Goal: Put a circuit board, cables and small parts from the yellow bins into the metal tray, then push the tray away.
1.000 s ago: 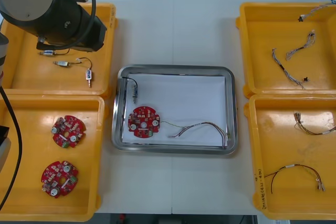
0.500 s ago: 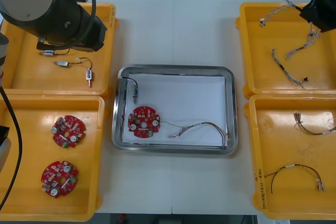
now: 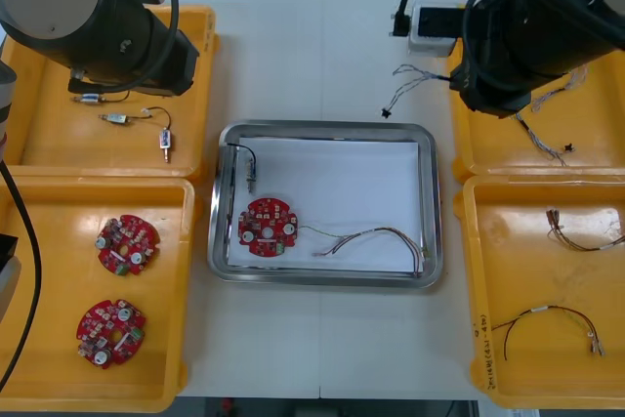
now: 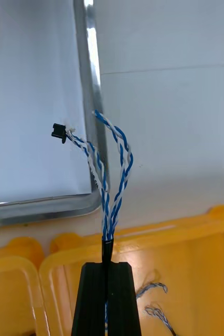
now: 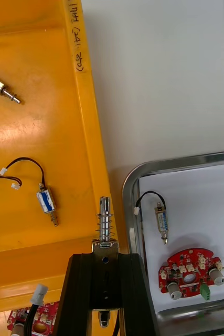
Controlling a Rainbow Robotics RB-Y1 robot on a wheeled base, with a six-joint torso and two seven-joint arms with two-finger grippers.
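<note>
The right gripper (image 4: 105, 266), clenched on the twisted blue and white cable (image 3: 405, 83), is now carrying it from the far right yellow bin (image 3: 464, 158) over the table (image 3: 322, 46) toward the metal tray (image 3: 322, 130), so probably a drop is coming next, while the left gripper (image 5: 104, 258) is waiting, grasping a small metal part (image 5: 105, 223).

Tray (image 3: 431, 192): the far right part of its white floor was bare and open from above. The near side was taken up by a circuit board (image 3: 269, 227) and a cable (image 3: 376, 237) running to the near right corner. A small metal part (image 3: 251, 175) lay along the left wall.

Table (image 3: 322, 56) was bare beyond the tray and in front of it.

Right gripper (image 4: 106, 265), clamped on a twisted cable (image 4: 112, 173), hung just off the tray's far right corner, beside the far right bin (image 3: 457, 153), with the cable's loose end dangling there.

Left gripper (image 5: 104, 257), gripping a second small metal part (image 5: 105, 223), stood over the far left bin (image 5: 88, 157) rim beside the tray. The left arm (image 3: 98, 17) covered that bin's far half.
</note>
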